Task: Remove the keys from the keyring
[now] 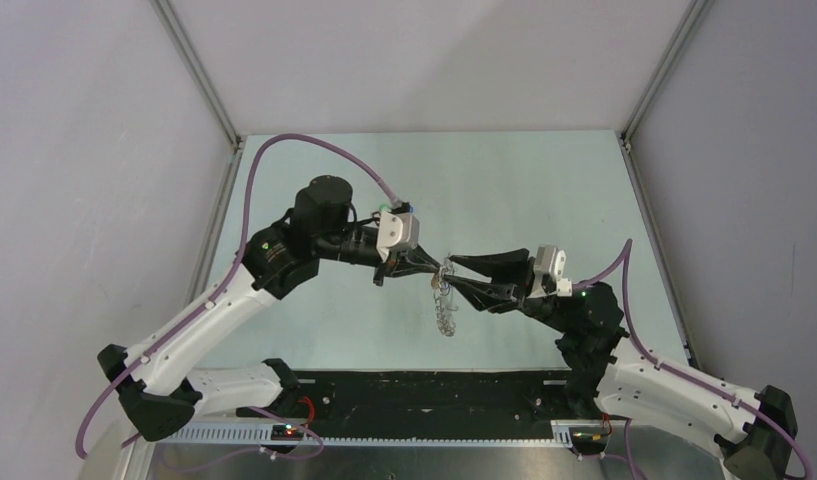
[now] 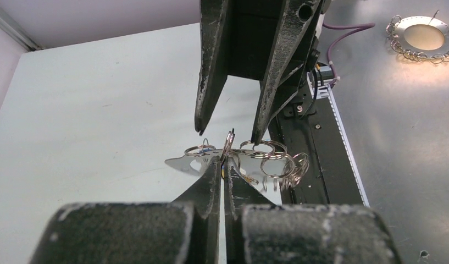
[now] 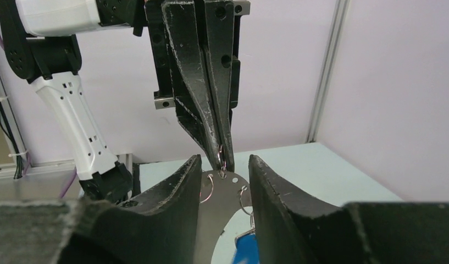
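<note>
The left gripper (image 2: pixel 222 164) is clamped tight on 1 small silvery ring (image 3: pixel 222 155) at the rim of the keyring (image 3: pixel 219 201), which hangs just below its tips. The right gripper (image 3: pixel 225 158) stands partly open, its 2 fingers (image 3: pixel 172 192) straddling the keyring's flat plate, and contact cannot be told. A blue key tag (image 3: pixel 247 247) dangles between those fingers, cut off at the bottom of the right wrist view. From above, the keyring is a small blurred dangle, and other keys cannot be made out.
</note>
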{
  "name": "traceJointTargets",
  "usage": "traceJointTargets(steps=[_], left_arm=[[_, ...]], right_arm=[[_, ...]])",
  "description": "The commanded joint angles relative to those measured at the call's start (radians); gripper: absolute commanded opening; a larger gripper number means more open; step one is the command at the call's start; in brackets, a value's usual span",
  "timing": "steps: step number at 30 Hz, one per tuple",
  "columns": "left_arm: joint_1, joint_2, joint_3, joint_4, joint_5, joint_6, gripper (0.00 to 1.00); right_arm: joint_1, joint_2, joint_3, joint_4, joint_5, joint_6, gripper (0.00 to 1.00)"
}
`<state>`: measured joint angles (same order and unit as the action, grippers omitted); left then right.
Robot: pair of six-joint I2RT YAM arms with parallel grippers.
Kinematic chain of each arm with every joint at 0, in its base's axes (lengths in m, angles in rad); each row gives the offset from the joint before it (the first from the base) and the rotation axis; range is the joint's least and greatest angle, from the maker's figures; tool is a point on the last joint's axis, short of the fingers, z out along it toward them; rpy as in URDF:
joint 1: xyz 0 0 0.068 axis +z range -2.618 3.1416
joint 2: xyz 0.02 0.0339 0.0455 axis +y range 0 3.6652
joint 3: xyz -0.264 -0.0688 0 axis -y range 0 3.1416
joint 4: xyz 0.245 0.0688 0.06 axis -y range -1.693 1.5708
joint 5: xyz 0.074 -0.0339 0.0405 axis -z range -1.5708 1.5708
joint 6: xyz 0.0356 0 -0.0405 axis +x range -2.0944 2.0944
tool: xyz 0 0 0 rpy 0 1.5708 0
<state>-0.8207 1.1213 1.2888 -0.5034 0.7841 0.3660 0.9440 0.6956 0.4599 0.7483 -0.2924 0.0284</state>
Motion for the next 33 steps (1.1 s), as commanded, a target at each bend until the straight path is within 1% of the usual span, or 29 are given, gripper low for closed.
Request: traceJointTargets(steps=[1, 3, 4, 5, 8, 9, 10, 11, 12, 14, 19, 26, 33], left_arm=[[-0.002, -0.010, -0.008, 0.019, -0.038, -0.001, 0.00], [-0.002, -0.011, -0.011, 0.009, -0.073, 0.004, 0.00], [-0.003, -0.009, -0.012, -0.003, -0.086, 0.011, 0.00], [-0.004, -0.007, -0.010, -0.021, -0.113, 0.017, 0.00], [-0.004, 0.001, -0.009, -0.054, -0.178, 0.030, 0.00], [-0.004, 0.004, -0.010, -0.070, -0.208, 0.033, 0.00], [-0.004, 0.008, -0.013, -0.076, -0.226, 0.042, 0.00], [-0.004, 0.011, -0.016, -0.085, -0.258, 0.047, 0.00], [-0.004, 0.018, -0.022, -0.087, -0.270, 0.056, 0.00], [-0.004, 0.034, -0.029, -0.092, -0.295, 0.062, 0.00], [-0.005, 0.060, -0.047, -0.094, -0.290, 0.081, 0.00], [-0.006, 0.031, -0.100, -0.094, -0.264, 0.121, 0.00], [-0.006, 0.037, -0.117, -0.095, -0.229, 0.125, 0.00]], right_arm=[[-0.013, -0.073, 0.001, -0.072, 0.049, -0.021, 0.43], [-0.034, -0.097, 0.027, -0.145, 0.044, -0.018, 0.44], [-0.053, -0.100, 0.061, -0.224, 0.036, -0.018, 0.45], [-0.062, -0.101, 0.081, -0.264, 0.008, -0.019, 0.47], [-0.097, -0.088, 0.202, -0.504, -0.073, -0.022, 0.49], [-0.100, -0.074, 0.256, -0.552, -0.086, -0.024, 0.48], [-0.105, -0.067, 0.279, -0.649, -0.110, -0.041, 0.47], [-0.106, -0.050, 0.324, -0.692, -0.119, -0.074, 0.46], [-0.107, -0.041, 0.341, -0.775, -0.125, -0.089, 0.46], [-0.112, -0.012, 0.376, -0.844, -0.113, -0.120, 0.45], [-0.148, 0.093, 0.419, -0.877, -0.171, -0.118, 0.43], [-0.156, 0.254, 0.479, -0.883, -0.240, -0.122, 0.39], [-0.156, 0.312, 0.485, -0.852, -0.289, -0.131, 0.34]])
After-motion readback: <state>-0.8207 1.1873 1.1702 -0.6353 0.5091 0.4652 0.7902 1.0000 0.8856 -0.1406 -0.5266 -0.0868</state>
